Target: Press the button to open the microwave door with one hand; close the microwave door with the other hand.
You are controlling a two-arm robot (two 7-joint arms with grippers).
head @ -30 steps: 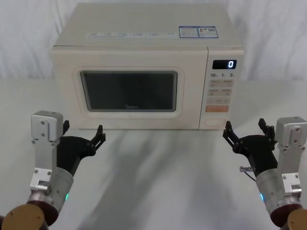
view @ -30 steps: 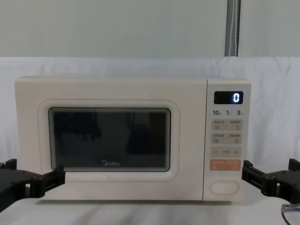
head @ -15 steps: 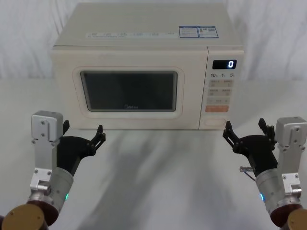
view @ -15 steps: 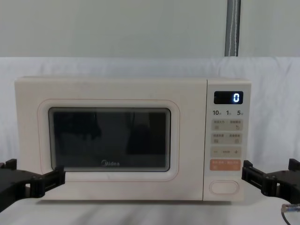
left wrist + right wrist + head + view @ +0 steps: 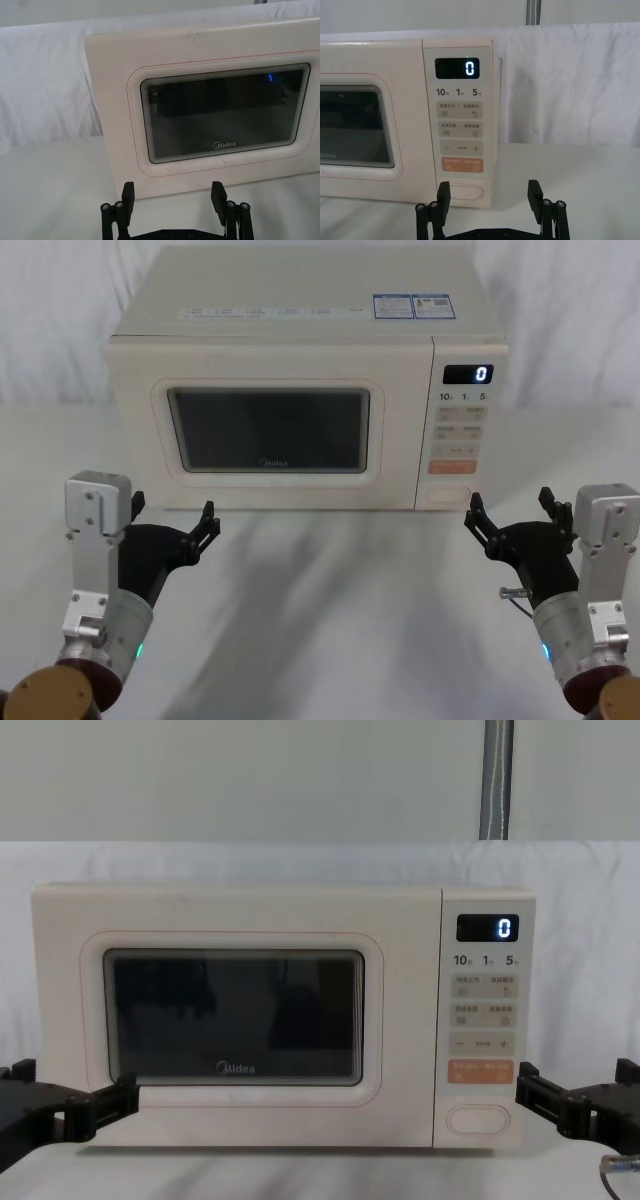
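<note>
Microwave door (image 5: 270,430) closed, at 12 o'clock on table (image 5: 330,610), button (image 5: 450,496) low on panel's right side, left pincer (image 5: 172,516) released at 8 o'clock, right pincer (image 5: 510,512) released at 4 o'clock, both short of microwave

A table (image 5: 330,580) covered with white cloth. Directly on it, toward the far side, a cream microwave (image 5: 300,390), upright, door shut, facing the robot. White cloth also draped behind, up the back.
</note>
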